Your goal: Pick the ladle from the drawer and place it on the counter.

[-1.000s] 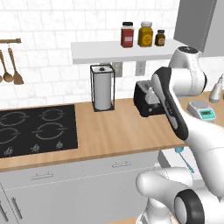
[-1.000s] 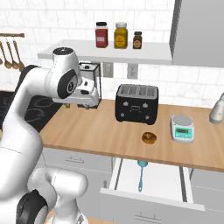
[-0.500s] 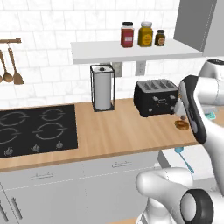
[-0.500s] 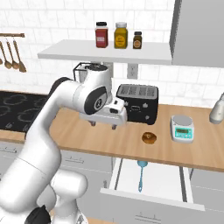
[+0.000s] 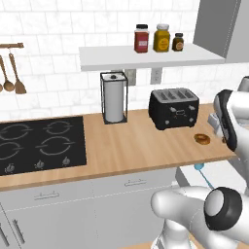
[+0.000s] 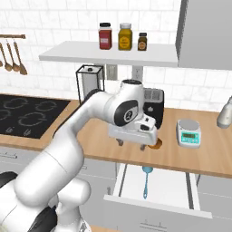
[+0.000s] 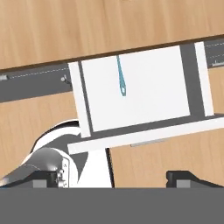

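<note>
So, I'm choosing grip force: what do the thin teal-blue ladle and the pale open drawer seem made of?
Thin teal-blue ladle: probably plastic or coated metal; uniform matte colour, no grain or shine. Pale open drawer: looks like painted or laminated board; flat white, smooth, featureless floor.

Counting now: three jars are standing on the white wall shelf [image 6: 108,53] — a red-filled jar [image 6: 105,36], a yellow-filled jar [image 6: 125,36], a small dark jar [image 6: 142,41]. One teal-blue ladle [image 6: 146,181] is lying in one open white-grey drawer [image 6: 156,203]. Three brown wooden spoons [image 6: 13,54] are hanging. One black four-slot toaster [image 5: 174,108] is sitting, one small brown ring-shaped pastry [image 5: 202,139], one white paper-towel roll in a black wire holder [image 5: 114,97].
</note>
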